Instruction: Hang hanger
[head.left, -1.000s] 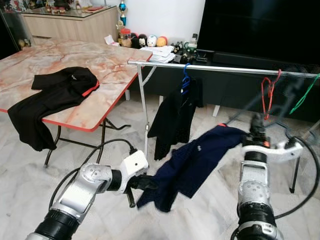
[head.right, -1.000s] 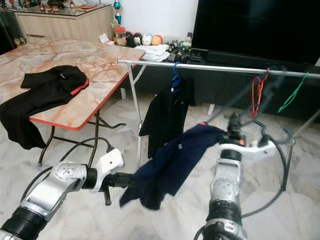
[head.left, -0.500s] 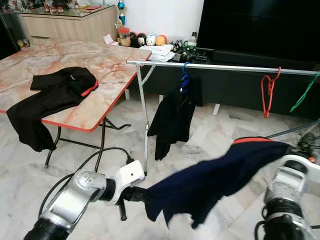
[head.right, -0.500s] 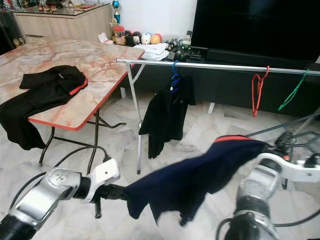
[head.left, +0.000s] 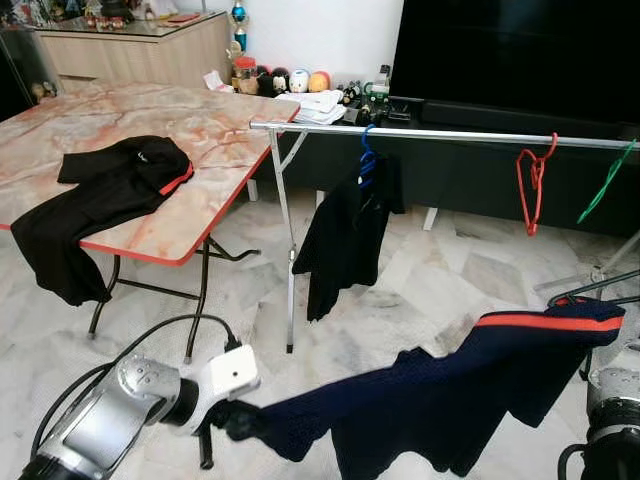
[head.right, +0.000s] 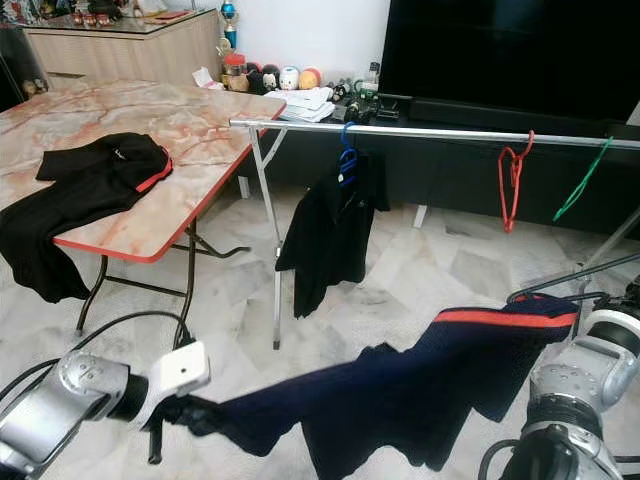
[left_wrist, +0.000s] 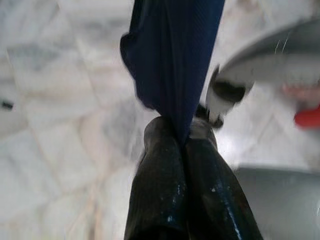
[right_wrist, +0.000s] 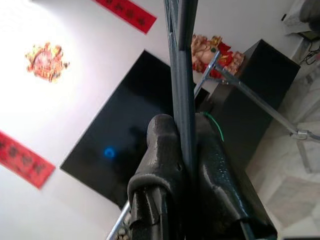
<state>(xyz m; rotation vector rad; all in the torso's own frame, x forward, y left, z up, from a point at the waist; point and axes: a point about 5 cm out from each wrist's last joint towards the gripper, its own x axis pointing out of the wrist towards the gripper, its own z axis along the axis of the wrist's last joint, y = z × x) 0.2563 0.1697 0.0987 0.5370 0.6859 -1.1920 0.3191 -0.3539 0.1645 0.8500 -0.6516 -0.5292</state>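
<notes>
A marble-patterned tabletop (head.left: 150, 120) with a red edge carries a black shirt (head.left: 105, 195), draped over the near edge. Beside the tabletop stands a metal rail (head.left: 440, 134), bearing a blue hanger (head.left: 369, 160) with a black garment (head.left: 345, 235), a red hanger (head.left: 533, 180) and a green hanger (head.left: 606, 187).

My left arm (head.left: 120, 415) is brushed silver with a ribbed black collar, a white wrist block (head.left: 228, 372) and a looping black cable (head.left: 150, 335). At the far right, my right arm (head.right: 570, 385) shows silver joints; my fingers (right_wrist: 160, 165) are glossy black.
</notes>
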